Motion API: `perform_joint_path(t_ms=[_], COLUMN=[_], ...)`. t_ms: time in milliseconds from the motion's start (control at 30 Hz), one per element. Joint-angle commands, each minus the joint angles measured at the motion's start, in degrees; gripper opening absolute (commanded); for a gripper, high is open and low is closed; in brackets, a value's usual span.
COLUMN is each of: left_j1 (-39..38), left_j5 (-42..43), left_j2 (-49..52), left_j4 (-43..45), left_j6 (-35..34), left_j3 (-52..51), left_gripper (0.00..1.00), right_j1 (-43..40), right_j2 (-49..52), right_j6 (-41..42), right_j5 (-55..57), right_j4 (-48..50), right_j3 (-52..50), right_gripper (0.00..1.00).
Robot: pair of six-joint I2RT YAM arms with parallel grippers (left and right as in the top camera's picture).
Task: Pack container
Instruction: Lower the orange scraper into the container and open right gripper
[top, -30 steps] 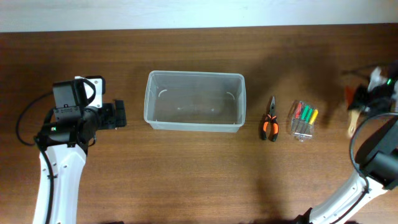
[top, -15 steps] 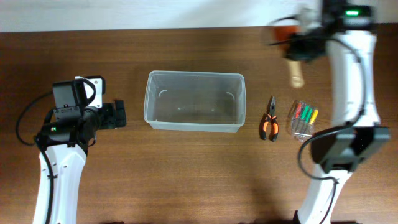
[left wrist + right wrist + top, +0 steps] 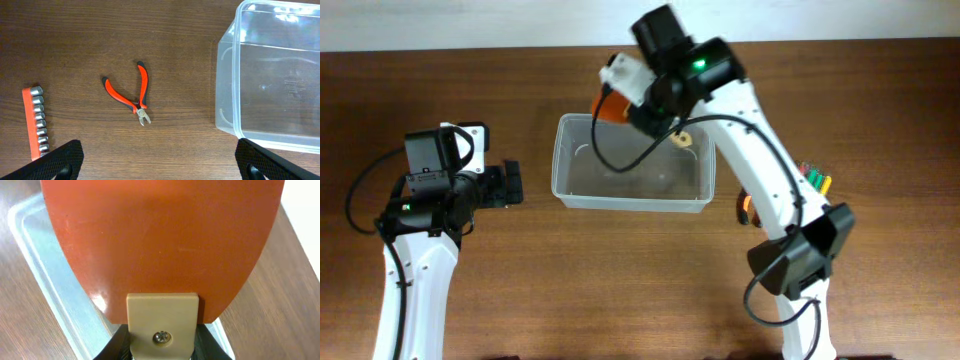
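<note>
The container (image 3: 630, 200) sits in the middle of the table (image 3: 620, 290), long side across, with nothing lying on its floor. The right arm reaches over its far edge, and the right gripper (image 3: 161, 350) is clamped narrow on the pale handle of an orange-bladed spatula (image 3: 160, 245) – the blade hangs over the tub's back rim. The left gripper (image 3: 512, 184) hovers just left of the container with its jaws spread wide, holding nothing. Its wrist camera shows red-handled cutters (image 3: 135, 95) and an orange strip of bits (image 3: 34, 122) on the wood. Right of the tub, a screwdriver packet (image 3: 817, 181) peeks out beside the arm.
</note>
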Motion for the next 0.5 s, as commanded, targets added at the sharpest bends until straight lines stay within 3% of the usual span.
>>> perform_joint_path(t_ms=[0,267,367,467], left_j1=[0.17,0.17,0.2,0.17], left_j5=[0.79,0.79,0.79,0.79], left_j2=[0.24,0.24,0.24,0.24], left_j4=[0.13,0.13,0.13,0.13], left_j6=[0.9,0.9,0.9,0.9], left_j3=[1.01,1.01,1.01,1.01], left_gripper=[0.99,0.99,0.99,0.99], right_j1=[-0.11,-1.66,-1.97,-2.01], right_j2=[3.17,9.64,11.41,12.22], right_j6=[-6.84,-14.08,-14.03,-13.99], right_j5=[2.01,2.01,1.97,1.97], right_j4=[0.22,1.2,1.99,3.08], right_j3=[-1.81,-4.66,-4.66,-4.66], right_gripper=[0.04,0.05,0.31,0.42])
